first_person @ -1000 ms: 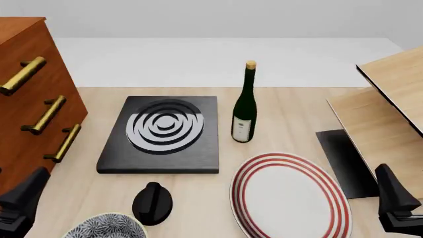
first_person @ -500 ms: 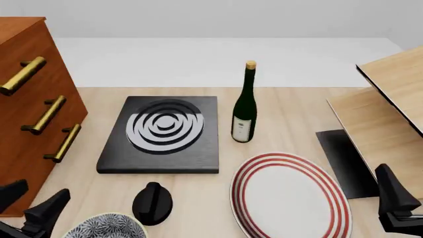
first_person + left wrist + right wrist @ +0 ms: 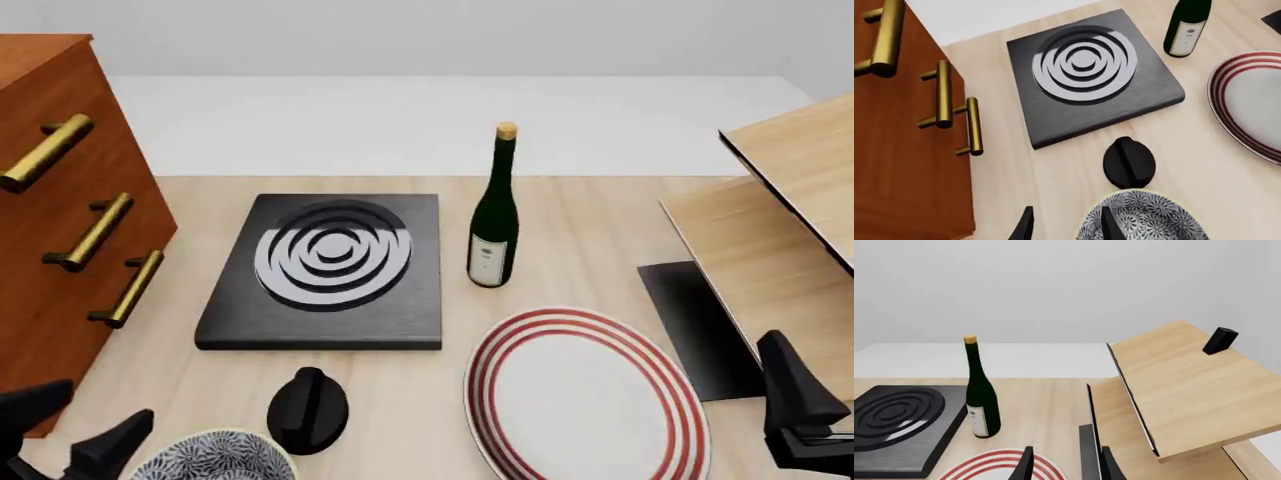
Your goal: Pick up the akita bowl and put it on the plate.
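Black-and-white patterned bowl (image 3: 214,457) sits at three o'clock, just beside the left gripper (image 3: 70,433), its fingers spread and empty, with the plate (image 3: 583,395) beyond.

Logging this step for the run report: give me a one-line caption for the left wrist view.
Left gripper open at the akita bowl rim, black knob, stove and red-ringed plate beyond.

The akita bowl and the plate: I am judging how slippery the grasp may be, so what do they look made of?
The akita bowl looks like glazed ceramic: a dense black-and-white printed pattern and a thin pale rim, though a render leaves that open. The plate looks like smooth white glazed ceramic too, with painted red rings and an even, unmarked face.
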